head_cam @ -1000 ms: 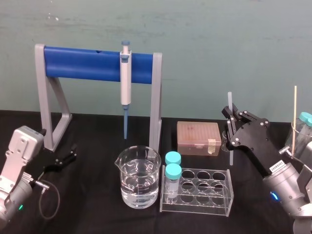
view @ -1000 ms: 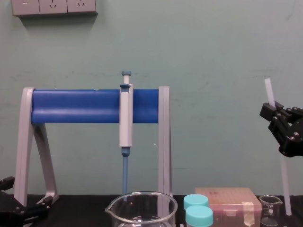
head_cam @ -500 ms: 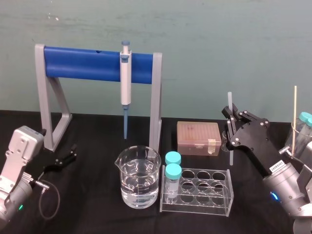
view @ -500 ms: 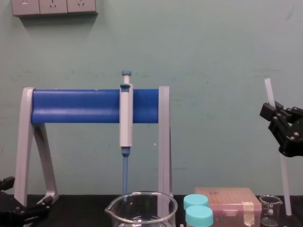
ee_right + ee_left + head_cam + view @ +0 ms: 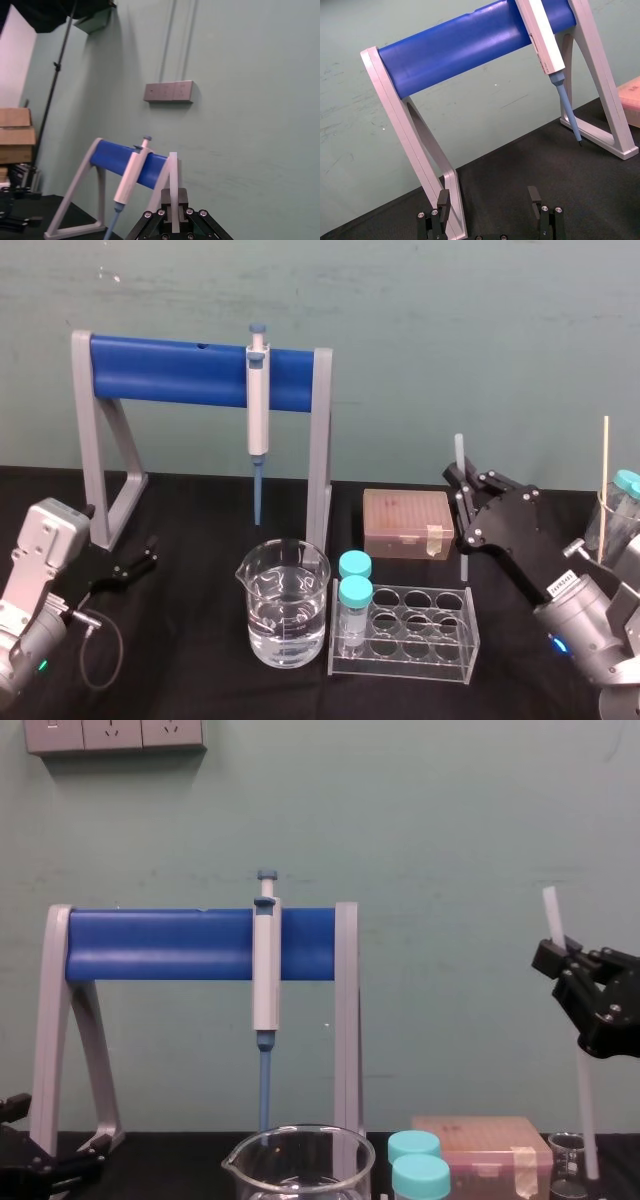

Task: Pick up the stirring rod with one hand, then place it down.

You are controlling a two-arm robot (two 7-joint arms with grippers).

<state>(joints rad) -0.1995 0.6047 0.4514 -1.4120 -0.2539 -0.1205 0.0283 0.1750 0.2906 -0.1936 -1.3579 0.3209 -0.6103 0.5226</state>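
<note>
While pinched toward its upper end by right gripper (image 5: 466, 488), fingers closed on it, held upright, likely for a clean set-down: stirring rod (image 5: 459, 452), lower end beside small beaker (image 5: 566, 1163). Parked low, open-fingered, empty: left gripper (image 5: 136, 564).

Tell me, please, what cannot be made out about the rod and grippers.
Middle of the stirring rod: chest view, covered by the right gripper.
Its lower part: right wrist view, behind that gripper.
Most of the left gripper: chest view, cut by the lower left edge.
</note>
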